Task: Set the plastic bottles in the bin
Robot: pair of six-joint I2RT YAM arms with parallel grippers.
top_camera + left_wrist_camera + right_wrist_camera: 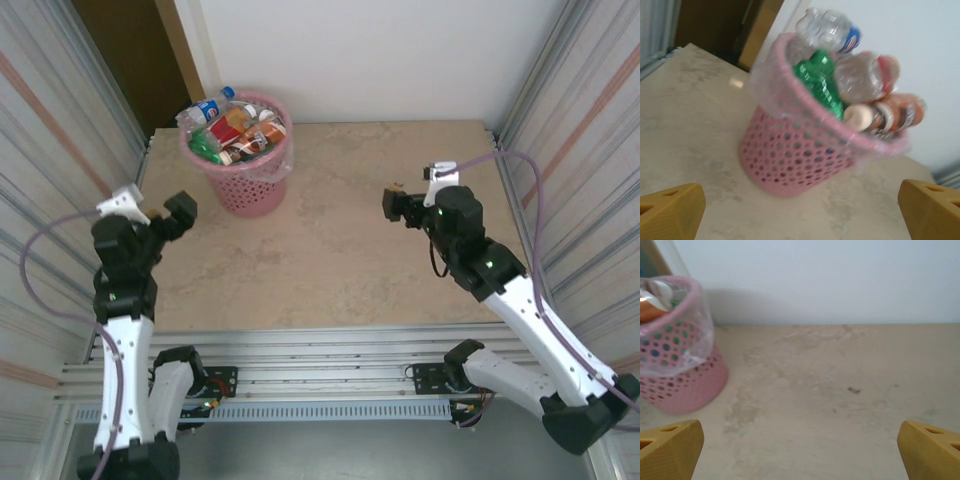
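Observation:
The pink lattice bin stands at the back left of the table, heaped with plastic bottles. The left wrist view shows the bin close up, with a clear blue-labelled bottle on top, a green one and an orange-brown one sticking out over the rim. My left gripper hovers open near the bin's front left, with nothing between its fingers. My right gripper is open and empty over the table's right half, with the bin at its far left.
A beige marbled tabletop spreads between the arms. Pale striped curtains close in both sides, and a white wall stands behind. A metal rail runs along the near edge.

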